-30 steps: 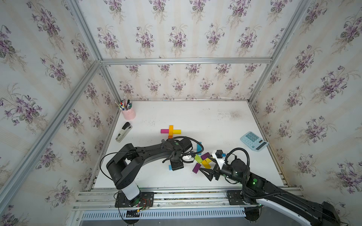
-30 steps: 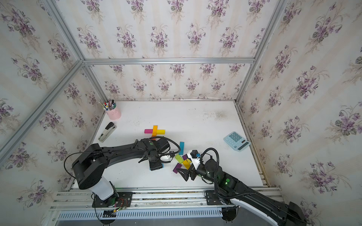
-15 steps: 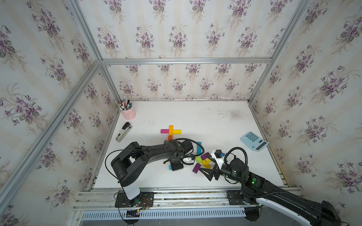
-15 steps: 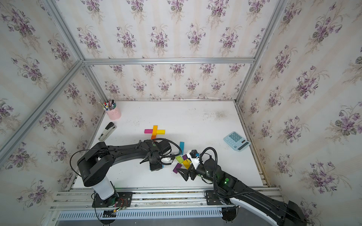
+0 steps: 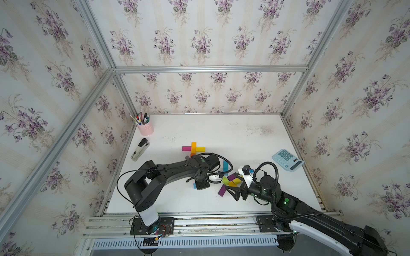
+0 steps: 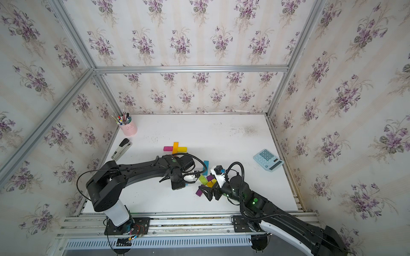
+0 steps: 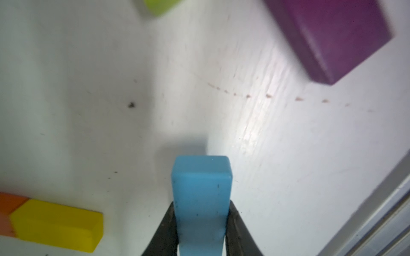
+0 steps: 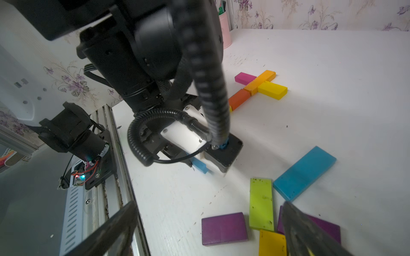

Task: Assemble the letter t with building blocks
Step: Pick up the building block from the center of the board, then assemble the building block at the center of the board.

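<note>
Where the white table point(image 5: 182, 204) meets the front rail, the right gripper point(image 5: 231, 193) sits low with its jaws spread wide and nothing between them. Just beyond its fingers point(image 8: 310, 235) lies a loose cluster of flat pieces: a purple block point(image 5: 221, 190) nearest, then a loose yellow block point(image 5: 233, 183), a lime block point(image 5: 225, 180) and a second purple block point(image 5: 231, 176), with a teal block point(image 5: 225, 166) on the far side. Left of them the left gripper point(image 7: 200, 212) points down at the table, its black fingers point(image 7: 164, 232) clamped on the sides of a light blue block point(image 7: 200, 184) that sticks out past the fingertips; whether this block touches the table cannot be told. Farther back, near the table's middle, a cross lies flat: an orange block point(image 5: 193, 146) as the upright, a magenta block point(image 5: 186, 148) against its left side, a yellow arm block point(image 5: 200, 149) against its right, and a darker orange block point(image 8: 238, 99) continuing the upright toward the front. At about that depth a stapler point(image 5: 139, 149) lies by the left wall and a calculator point(image 5: 287, 160) by the right; a pink pen cup point(image 5: 145, 129) stands in the far left corner.
</note>
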Available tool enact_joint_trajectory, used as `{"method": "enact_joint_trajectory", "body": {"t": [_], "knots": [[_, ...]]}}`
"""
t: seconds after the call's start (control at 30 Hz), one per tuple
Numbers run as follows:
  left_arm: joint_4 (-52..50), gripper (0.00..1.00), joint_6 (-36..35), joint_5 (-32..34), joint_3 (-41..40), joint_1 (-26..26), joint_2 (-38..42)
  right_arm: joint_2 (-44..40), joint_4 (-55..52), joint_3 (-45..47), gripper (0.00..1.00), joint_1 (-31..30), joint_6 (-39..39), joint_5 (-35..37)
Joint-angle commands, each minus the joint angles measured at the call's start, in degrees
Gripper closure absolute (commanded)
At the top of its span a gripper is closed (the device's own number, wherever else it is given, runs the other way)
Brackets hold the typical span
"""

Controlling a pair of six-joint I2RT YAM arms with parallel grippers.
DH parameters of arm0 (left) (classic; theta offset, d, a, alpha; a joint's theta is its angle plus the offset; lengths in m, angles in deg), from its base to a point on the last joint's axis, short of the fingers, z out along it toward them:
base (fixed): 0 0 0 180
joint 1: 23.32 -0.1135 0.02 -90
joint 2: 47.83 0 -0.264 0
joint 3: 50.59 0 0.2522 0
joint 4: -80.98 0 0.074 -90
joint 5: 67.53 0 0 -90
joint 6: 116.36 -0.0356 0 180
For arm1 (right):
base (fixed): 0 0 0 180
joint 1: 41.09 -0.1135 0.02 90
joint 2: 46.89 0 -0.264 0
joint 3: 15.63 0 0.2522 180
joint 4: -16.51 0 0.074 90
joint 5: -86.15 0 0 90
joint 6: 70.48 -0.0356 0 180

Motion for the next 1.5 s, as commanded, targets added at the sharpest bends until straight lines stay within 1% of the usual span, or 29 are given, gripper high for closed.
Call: {"method": "enact_joint_trajectory", "body": {"t": [0.0, 0.07, 0.13, 0.23, 0.3, 0.4, 0.53, 0.67, 0.83, 0.97, 1.27, 1.47], "knots": [[-3.1, 0.81, -7.1, -2.2, 3.9, -1.9, 0.5, 6.1, 1.0, -2.4, 0.00, 0.7, 2.3, -0.7], [-6.0, 0.82, -10.5, -2.5, 8.0, -4.6, -0.7, 10.2, 2.1, -3.5, 0.00, 1.7, 3.3, -1.0], [-8.3, 0.82, -14.1, -4.1, 11.6, -8.1, -2.2, 13.2, 3.3, -4.7, 0.00, 2.7, 4.6, -1.1], [-8.3, 0.81, -16.8, -8.8, 15.9, -11.9, -4.1, 16.8, 4.0, -7.5, 0.00, 3.7, 7.7, -1.2], [-7.3, 0.80, -19.6, -8.8, 17.2, -12.1, -5.4, 19.3, 4.6, -8.7, 0.00, 3.9, 10.0, -0.7], [-6.6, 0.80, -24.3, -8.0, 18.5, -12.2, -7.8, 23.2, 9.2, -7.8, 0.00, 4.0, 12.5, -0.9], [-6.4, 0.80, -26.4, -6.0, 20.0, -12.2, -11.2, 27.9, 12.5, -6.5, 0.02, 4.1, 13.0, -4.3], [-5.2, 0.80, -27.8, -3.9, 18.8, -12.2, -12.6, 27.2, 14.9, -5.2, 0.02, 4.1, 12.8, -5.8], [-2.5, 0.80, -29.3, -2.2, 16.1, -11.7, -13.0, 24.0, 15.1, -3.4, 0.01, 4.1, 12.7, -5.8], [-2.9, 0.80, -29.6, -1.0, 16.6, -11.5, -14.4, 22.4, 15.6, -2.3, 0.01, 4.1, 12.7, -6.2], [-3.0, 0.79, -29.9, 0.0, 17.0, -11.1, -16.0, 26.7, 14.8, -4.2, 0.01, 4.1, 13.0, -6.8], [-3.5, 0.79, -29.9, 0.5, 16.9, -11.1, -16.3, 27.0, 14.5, -4.4, 0.01, 4.1, 13.0, -6.4]]}}
